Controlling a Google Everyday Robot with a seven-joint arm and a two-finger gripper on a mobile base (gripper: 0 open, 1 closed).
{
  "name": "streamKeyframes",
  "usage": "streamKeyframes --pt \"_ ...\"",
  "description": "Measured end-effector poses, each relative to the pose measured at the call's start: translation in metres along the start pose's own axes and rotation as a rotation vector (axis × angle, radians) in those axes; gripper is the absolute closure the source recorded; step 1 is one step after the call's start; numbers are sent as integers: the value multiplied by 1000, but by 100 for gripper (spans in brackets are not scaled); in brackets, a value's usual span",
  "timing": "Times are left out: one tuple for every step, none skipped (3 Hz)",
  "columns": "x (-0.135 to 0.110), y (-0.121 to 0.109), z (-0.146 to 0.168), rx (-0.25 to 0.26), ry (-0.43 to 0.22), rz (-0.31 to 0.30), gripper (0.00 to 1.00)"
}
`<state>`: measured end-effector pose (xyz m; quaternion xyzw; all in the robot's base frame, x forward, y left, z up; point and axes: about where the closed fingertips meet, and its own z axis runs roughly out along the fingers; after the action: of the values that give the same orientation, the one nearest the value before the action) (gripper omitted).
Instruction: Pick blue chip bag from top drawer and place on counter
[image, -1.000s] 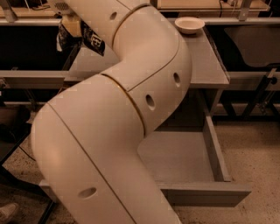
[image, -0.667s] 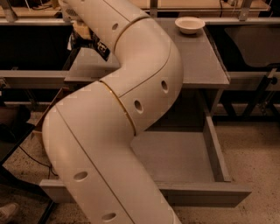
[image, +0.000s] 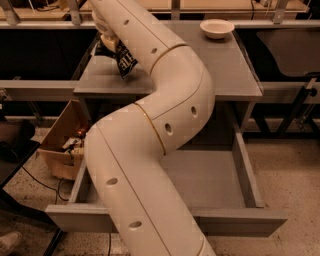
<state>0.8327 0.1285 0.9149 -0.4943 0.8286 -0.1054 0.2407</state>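
While the arm (image: 165, 115) bends up over the cabinet, the top drawer (image: 240, 220) stands pulled fully out nearest to me, with its long front panel across the foreground. Its flat grey floor shows to the right of the arm; the left part is hidden behind the thick white arm segments. A light shoe (image: 10, 242) sits at the lower left corner on the speckled floor (image: 295, 170).

Left of the drawer, on the floor beside the cabinet, sits an open cardboard box (image: 57, 142) holding small items too unclear to identify.

Beyond the drawer lies the counter (image: 225, 70), matte grey. The blue chip bag (image: 124, 59) hangs tilted over the counter's left rear part, white lettering facing me. Cannot tell whether its lower corner touches the surface.

The gripper (image: 109, 41) is above that same spot, largely hidden behind the arm's last segment, and is closed on the bag's upper end.

A pale bowl (image: 216, 27) rests upright at the counter's far right corner, well apart from the bag. A wooden bench (image: 225, 5) runs behind.
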Motion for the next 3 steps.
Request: streamKeyframes --pt "0 -1 3 2 -4 12 81" --pt "0 -1 3 2 -4 12 58" --pt "0 -1 3 2 -4 12 35"
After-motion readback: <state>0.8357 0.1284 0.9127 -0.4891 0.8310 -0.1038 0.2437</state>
